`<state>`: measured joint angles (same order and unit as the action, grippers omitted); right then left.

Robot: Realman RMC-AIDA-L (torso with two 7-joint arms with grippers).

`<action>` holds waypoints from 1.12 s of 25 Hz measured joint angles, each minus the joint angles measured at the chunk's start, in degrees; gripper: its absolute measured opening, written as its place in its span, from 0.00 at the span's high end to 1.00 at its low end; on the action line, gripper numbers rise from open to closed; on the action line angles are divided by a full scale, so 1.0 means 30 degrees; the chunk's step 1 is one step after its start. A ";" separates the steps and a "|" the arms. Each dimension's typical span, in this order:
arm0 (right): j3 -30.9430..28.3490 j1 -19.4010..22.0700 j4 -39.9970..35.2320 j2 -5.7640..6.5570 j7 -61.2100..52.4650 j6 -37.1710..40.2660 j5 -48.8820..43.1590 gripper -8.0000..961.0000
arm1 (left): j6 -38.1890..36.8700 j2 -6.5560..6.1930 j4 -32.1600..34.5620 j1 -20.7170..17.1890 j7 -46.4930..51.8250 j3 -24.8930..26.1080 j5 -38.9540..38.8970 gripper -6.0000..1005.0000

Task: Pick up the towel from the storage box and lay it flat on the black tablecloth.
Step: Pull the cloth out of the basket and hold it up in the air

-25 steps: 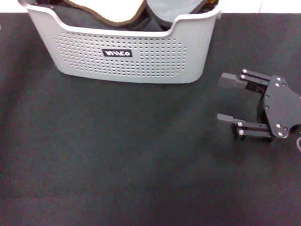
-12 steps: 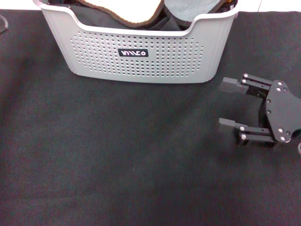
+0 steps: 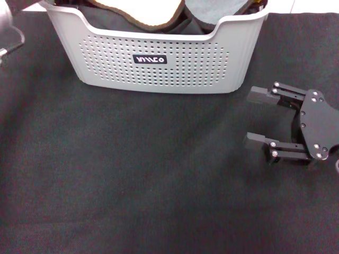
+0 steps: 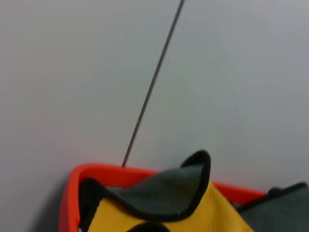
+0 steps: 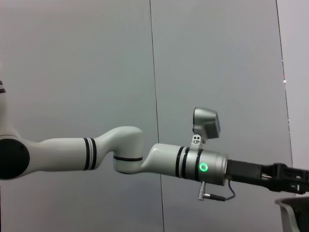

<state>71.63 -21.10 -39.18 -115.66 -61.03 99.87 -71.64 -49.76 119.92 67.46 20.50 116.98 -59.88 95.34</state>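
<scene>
The light grey storage box point(image 3: 159, 74) stands at the far middle of the black tablecloth point(image 3: 132, 174). The towel point(image 3: 145, 10) lies crumpled inside it, pale yellow-orange face up with a dark trimmed edge. In the left wrist view the towel point(image 4: 164, 198) shows close up, a grey-green corner folded over its yellow face. My right gripper point(image 3: 250, 117) is open and empty, high over the cloth to the right of the box. My left arm point(image 5: 183, 162) reaches out towards the box rim point(image 5: 293, 208); its black gripper body point(image 5: 270, 176) runs out of the picture.
A piece of my left arm point(image 3: 8, 29) shows at the far left beside the box. Dark cloths point(image 3: 106, 21) also lie in the box beside the towel. White floor point(image 3: 318, 5) lies beyond the cloth's far edge.
The box has shifted a little to the right. A piece of my left arm has come into the head view at the far left. The right gripper has stayed put.
</scene>
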 joint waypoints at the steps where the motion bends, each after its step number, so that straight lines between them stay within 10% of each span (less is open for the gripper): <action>1: 0.0000 -0.0011 0.0000 0.0000 0.0003 0.0000 0.0000 0.20 | 0.0238 -0.0001 -0.0036 0.0074 0.0059 -0.0155 0.0219 0.41; 28: 0.0119 0.0055 0.0033 -0.0031 0.0182 0.0134 0.0021 0.20 | 0.2396 -0.0022 -0.0975 0.1058 0.0109 -0.2736 0.1525 0.42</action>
<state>71.98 -20.93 -39.08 -115.75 -60.49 100.27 -71.58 -42.57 119.85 64.53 23.67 117.31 -68.08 99.91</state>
